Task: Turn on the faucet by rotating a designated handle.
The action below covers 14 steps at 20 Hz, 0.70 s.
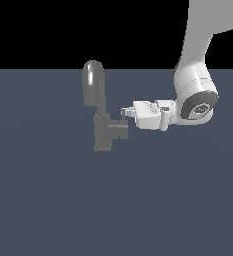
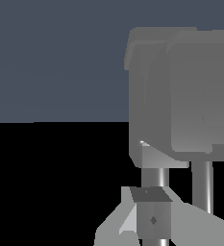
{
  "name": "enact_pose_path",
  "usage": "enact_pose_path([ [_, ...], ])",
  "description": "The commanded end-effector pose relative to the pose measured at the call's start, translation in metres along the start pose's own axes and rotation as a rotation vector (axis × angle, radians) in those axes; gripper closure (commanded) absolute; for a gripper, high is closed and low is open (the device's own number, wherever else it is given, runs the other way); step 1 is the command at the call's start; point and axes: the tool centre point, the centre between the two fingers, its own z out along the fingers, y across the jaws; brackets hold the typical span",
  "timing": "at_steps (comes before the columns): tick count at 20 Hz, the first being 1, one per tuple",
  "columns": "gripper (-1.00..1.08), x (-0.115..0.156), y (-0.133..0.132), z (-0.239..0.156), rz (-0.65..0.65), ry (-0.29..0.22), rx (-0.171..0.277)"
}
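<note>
White robot gripper (image 1: 124,113) reaches in sideways, right at the short grey blocky handle (image 1: 120,129) of the small grey metal faucet (image 1: 99,107); jaws' spacing — can't tell.

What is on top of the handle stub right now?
A thin upright pin stands at the handle's outer end, with the gripper right at it. Whether the fingers actually grip the pin is hidden.

no readable text, labels or numbers anywhere
</note>
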Motion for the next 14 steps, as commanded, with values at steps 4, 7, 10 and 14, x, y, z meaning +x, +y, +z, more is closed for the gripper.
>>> enact_pose_path([
  [4, 1.08, -0.004, 0.015, 0.000, 0.000, 0.000, 0.000],
  [7, 1.08, -0.006, 0.024, 0.000, 0.000, 0.000, 0.000],
  [10, 1.08, -0.008, 0.032, 0.000, 0.000, 0.000, 0.000],
  [14, 1.08, -0.012, 0.030, 0.000, -0.012, 0.004, 0.006],
])
